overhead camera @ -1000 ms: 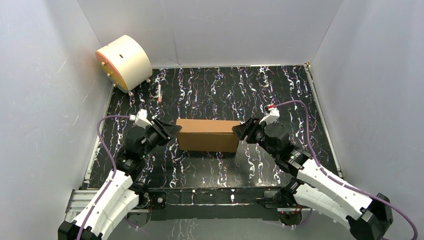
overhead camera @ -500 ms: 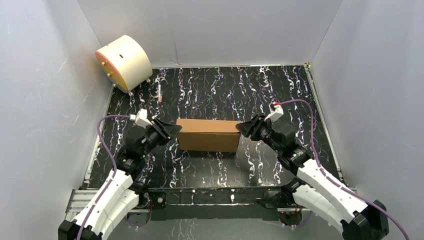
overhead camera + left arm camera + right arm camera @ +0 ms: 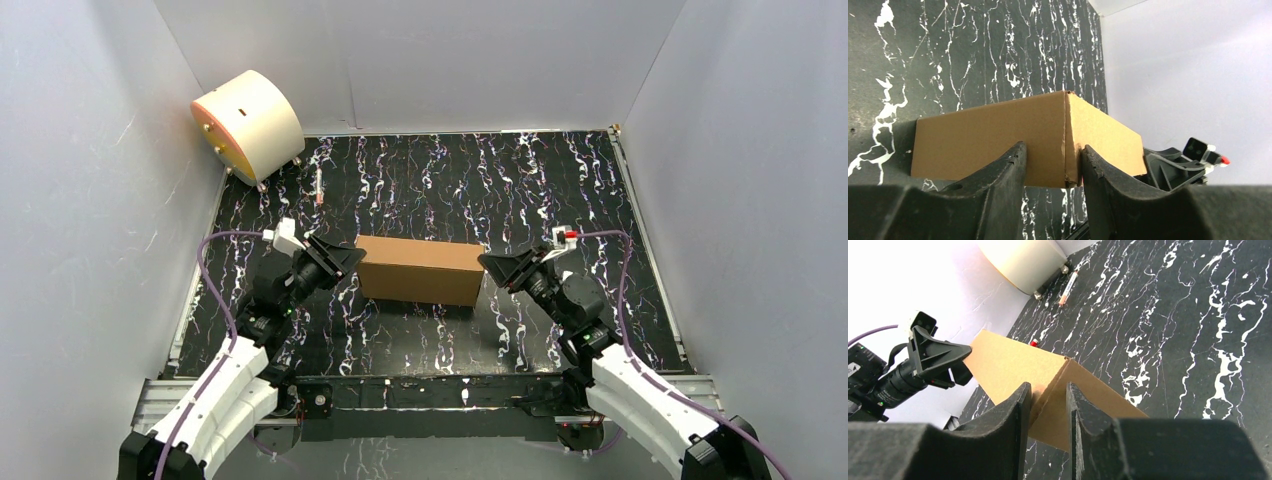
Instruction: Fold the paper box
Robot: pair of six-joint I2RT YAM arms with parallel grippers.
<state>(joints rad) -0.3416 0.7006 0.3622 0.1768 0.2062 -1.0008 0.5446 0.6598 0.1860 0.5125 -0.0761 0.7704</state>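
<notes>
The paper box [image 3: 418, 270] is a closed, plain brown cardboard box lying in the middle of the black marbled table. It also shows in the left wrist view [image 3: 998, 140] and the right wrist view [image 3: 1013, 365]. My left gripper [image 3: 350, 258] is at the box's left end, its jaws apart and level with a box corner [image 3: 1050, 150]; one finger [image 3: 1093, 165] lies against that corner edge. My right gripper [image 3: 490, 263] is at the box's right end, its jaws narrowly apart at the corner there [image 3: 1048, 390].
A cream drum with an orange face [image 3: 248, 122] stands at the back left against the wall. A thin pen [image 3: 318, 185] lies in front of it. A small red item [image 3: 1034, 342] lies behind the box. White walls enclose the table.
My right gripper has turned and narrowed its jaws at the box's end. The box has shifted slightly to the right. The left gripper has hardly moved.
</notes>
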